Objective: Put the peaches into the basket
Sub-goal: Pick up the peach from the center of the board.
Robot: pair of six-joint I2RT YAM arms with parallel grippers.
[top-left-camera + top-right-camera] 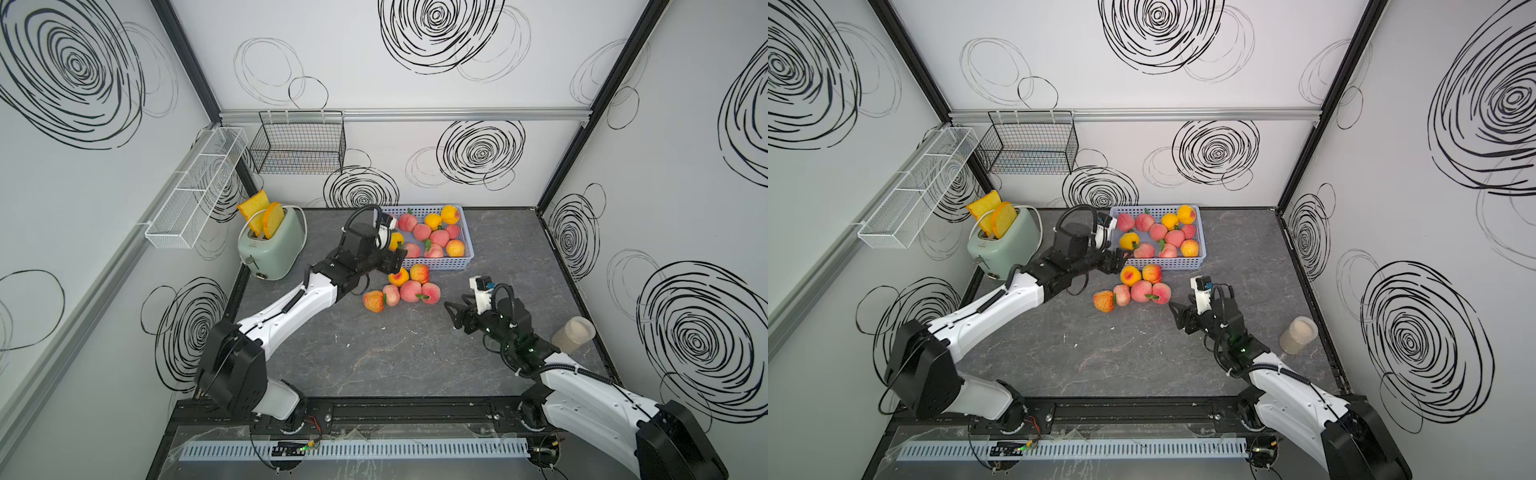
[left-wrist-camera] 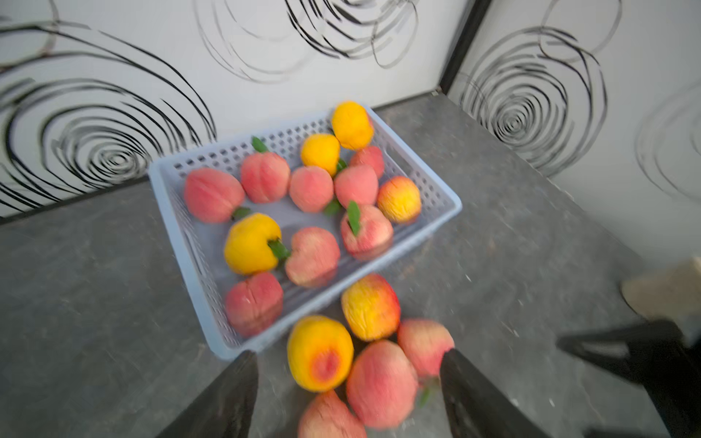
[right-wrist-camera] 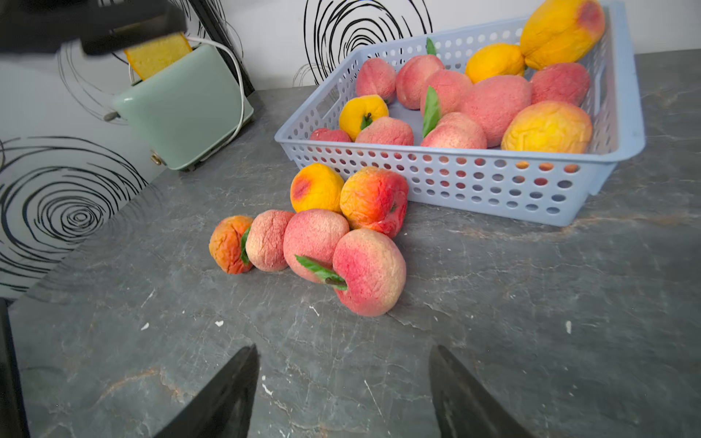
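On the grey stone-look table [image 1: 395, 353], one mint toaster [image 1: 270, 249] is seen; the left gripper [image 2: 351, 354] is held spread, empty, above six loose pink-and-yellow toy peaches [image 1: 410, 291]; twelve more peaches [image 1: 439, 237] are counted inside one blue perforated plastic basket [image 1: 432, 262]; the right gripper [image 3: 344, 349] is spread, empty.

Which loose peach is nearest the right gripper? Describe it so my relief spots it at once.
Start at the blue basket at the back of the table; six peaches lie loose in front of it. Take the pink peach at the end of that cluster nearest the right gripper. It is redder than the pink one touching it, with a green leaf and stem facing away from that gripper.
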